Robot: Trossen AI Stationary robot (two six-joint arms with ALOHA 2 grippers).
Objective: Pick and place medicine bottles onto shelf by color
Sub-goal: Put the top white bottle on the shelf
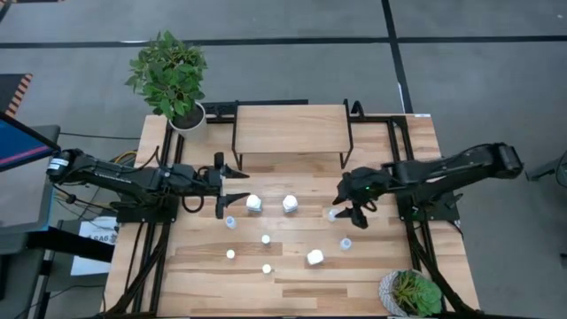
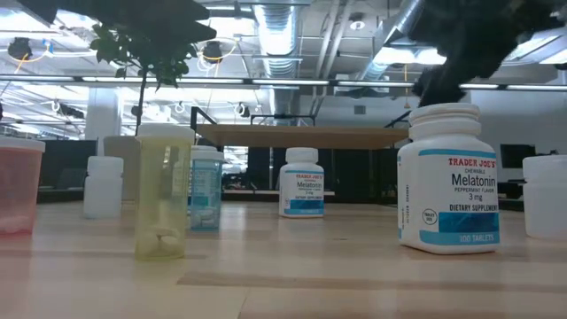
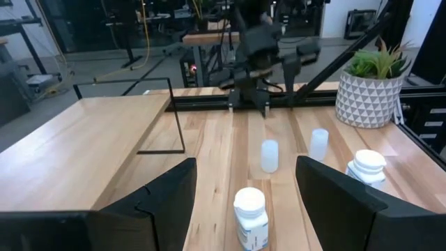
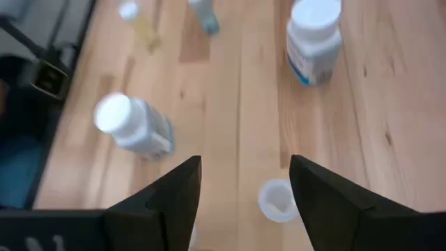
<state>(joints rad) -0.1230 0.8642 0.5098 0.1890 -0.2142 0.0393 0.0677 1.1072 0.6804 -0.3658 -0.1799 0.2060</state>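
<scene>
Hovering part-open near the right edge, the right gripper [image 1: 347,211] faces a pale bottle [image 1: 333,214], seemingly light, tippy; grip mid-body.

A grey floor [image 1: 292,22] crossed by dark lines surrounds the wooden table [image 1: 292,270], while beyond it the room shows an open ceiling [image 2: 292,35] with silver ducts [image 2: 275,22], pipes and long strip lights [image 2: 71,80].
</scene>
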